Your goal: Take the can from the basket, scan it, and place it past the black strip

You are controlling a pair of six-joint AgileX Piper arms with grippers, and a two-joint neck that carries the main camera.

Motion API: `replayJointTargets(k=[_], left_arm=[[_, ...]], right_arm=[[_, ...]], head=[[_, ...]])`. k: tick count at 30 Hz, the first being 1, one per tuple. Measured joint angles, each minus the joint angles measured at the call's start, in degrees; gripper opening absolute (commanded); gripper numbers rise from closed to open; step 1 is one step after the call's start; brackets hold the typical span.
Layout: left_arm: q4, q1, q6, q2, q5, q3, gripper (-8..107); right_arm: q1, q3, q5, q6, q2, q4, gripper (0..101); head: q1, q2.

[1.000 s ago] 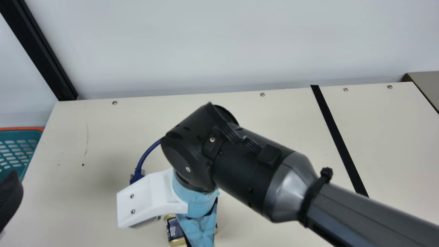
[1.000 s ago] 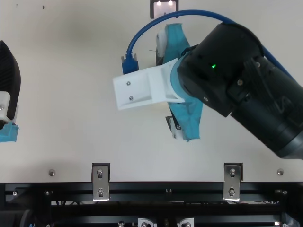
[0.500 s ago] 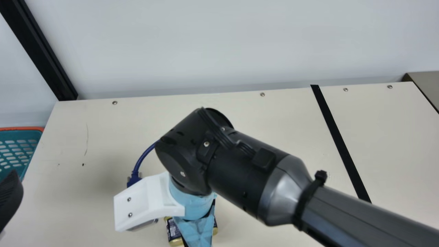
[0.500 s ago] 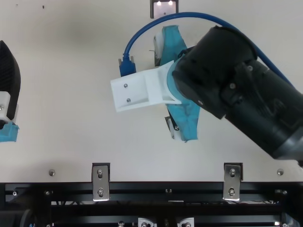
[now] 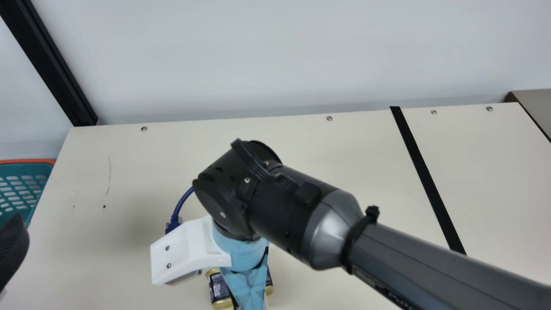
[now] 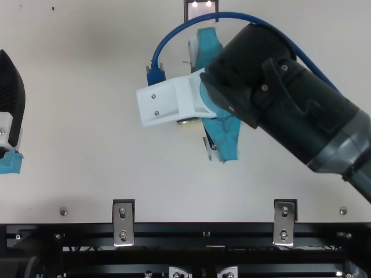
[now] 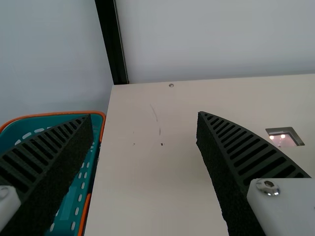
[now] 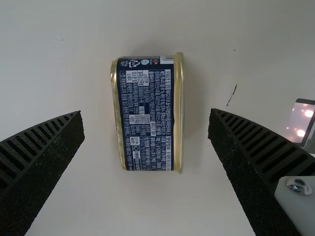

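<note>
Can (image 5: 218, 288) on the cream table (image 5: 344, 150), partly hidden by my right arm (image 5: 275, 206): that's my main view, with the black strip (image 5: 426, 176) well apart to its right and the teal basket (image 5: 21, 185) at far left. From the top view I see my right gripper (image 6: 223, 136) near the lit panel (image 6: 201, 10), and my left gripper (image 6: 11, 98) at the left edge. Left wrist view: I have those jaws spread wide. Right wrist view: jaws spread too, the can lying on its side, apart from both.
</note>
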State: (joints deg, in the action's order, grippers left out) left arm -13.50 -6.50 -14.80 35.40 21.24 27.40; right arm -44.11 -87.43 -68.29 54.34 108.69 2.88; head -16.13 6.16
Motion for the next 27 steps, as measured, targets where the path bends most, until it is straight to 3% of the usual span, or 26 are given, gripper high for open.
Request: replayJointTargets(k=[12,13,14,19,27], left_arm=[[0.00,0.00,0.00,0.00,0.00,0.00,90],[0.00,0.00,0.00,0.00,0.00,0.00,90],[0.00,0.00,0.00,0.00,0.00,0.00,90],[0.00,0.00,0.00,0.00,0.00,0.00,90],[0.00,0.00,0.00,0.00,0.00,0.00,90]], right_arm=[[0.42,-1.69,0.83,-0.45,3.77,0.03,101],[0.42,-1.88,0.76,-0.72,3.98,0.03,4],[0.42,-2.04,0.70,-0.78,4.13,0.10,0],[0.56,-2.22,-0.07,-0.88,4.87,0.56,0],[1.01,-1.57,1.92,-2.16,4.17,0.80,0]], head=[[0.00,0.00],[0.00,0.00],[0.00,0.00],[0.00,0.00],[0.00,0.00]])
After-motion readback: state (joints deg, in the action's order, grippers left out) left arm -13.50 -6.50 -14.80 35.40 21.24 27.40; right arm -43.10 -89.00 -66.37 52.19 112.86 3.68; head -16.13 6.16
